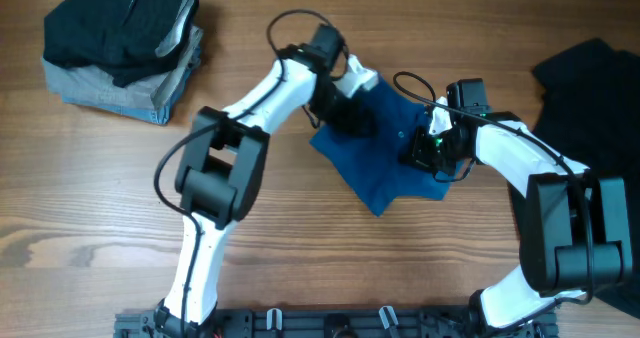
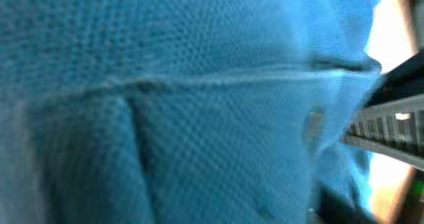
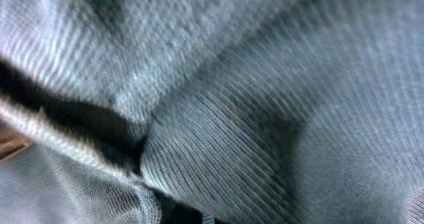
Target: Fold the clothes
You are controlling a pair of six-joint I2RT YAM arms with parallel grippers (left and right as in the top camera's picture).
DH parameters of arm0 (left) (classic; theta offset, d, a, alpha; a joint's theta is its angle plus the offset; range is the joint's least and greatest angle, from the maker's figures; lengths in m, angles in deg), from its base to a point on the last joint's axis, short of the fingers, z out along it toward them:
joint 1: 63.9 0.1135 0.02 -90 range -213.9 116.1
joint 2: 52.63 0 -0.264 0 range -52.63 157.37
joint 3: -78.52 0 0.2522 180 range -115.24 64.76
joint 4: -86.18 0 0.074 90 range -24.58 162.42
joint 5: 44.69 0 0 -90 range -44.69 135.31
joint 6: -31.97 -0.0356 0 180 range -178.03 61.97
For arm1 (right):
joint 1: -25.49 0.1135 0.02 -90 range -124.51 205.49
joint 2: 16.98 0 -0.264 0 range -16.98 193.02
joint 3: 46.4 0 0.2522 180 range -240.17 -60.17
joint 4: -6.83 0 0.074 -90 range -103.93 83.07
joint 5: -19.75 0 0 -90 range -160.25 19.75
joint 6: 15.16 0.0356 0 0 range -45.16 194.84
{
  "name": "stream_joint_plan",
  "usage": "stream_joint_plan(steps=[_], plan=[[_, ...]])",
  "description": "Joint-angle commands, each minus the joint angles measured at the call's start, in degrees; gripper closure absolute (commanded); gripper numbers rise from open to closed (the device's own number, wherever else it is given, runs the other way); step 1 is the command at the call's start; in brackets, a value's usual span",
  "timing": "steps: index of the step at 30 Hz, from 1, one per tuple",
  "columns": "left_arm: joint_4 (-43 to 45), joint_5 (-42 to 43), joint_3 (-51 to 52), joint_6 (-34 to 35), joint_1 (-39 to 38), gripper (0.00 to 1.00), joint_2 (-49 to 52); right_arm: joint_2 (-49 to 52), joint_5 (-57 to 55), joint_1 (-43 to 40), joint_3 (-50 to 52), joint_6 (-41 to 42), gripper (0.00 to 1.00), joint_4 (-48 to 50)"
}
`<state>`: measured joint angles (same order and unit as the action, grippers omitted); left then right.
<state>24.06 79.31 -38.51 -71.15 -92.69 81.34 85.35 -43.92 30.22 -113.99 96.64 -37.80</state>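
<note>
The deep-blue shirt (image 1: 385, 158) lies loosely spread at the table's middle. My left gripper (image 1: 350, 116) is down on its upper left edge and my right gripper (image 1: 425, 150) on its right side, the left still closing on the cloth, the right closed into it. Blue knit fabric (image 2: 199, 118) with a seam and a button fills the left wrist view. Ribbed collar fabric (image 3: 225, 138) fills the right wrist view. Both sets of fingertips are buried in fabric. A loose black garment (image 1: 590, 78) lies at the right edge. A folded black and denim-grey stack (image 1: 125, 43) sits at the far left.
Bare wooden table (image 1: 100, 208) spreads to the front and left of the shirt. The arm bases stand along the front edge (image 1: 330, 323).
</note>
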Motion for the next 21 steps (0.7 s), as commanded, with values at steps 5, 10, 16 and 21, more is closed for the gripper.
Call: stream_joint_plan(steps=[5,10,16,21], plan=[[-4.31,-6.69,0.04,-0.5,-4.59,0.96,3.61,1.31,-0.61,-0.02,-0.31,-2.6,0.92,-4.55],[-17.9,-6.56,-9.75,0.28,2.64,0.96,0.35,-5.77,7.87,-0.35,-9.07,-15.98,0.92,-18.58],[-27.58,0.35,-40.13,10.84,16.74,0.96,-1.01,-14.43,8.7,-0.35,-13.68,-15.65,0.9,-18.21],[-9.27,1.97,-44.92,27.1,28.92,0.96,-0.63,-14.8,8.72,-0.35,-13.68,-14.08,0.89,-18.69]])
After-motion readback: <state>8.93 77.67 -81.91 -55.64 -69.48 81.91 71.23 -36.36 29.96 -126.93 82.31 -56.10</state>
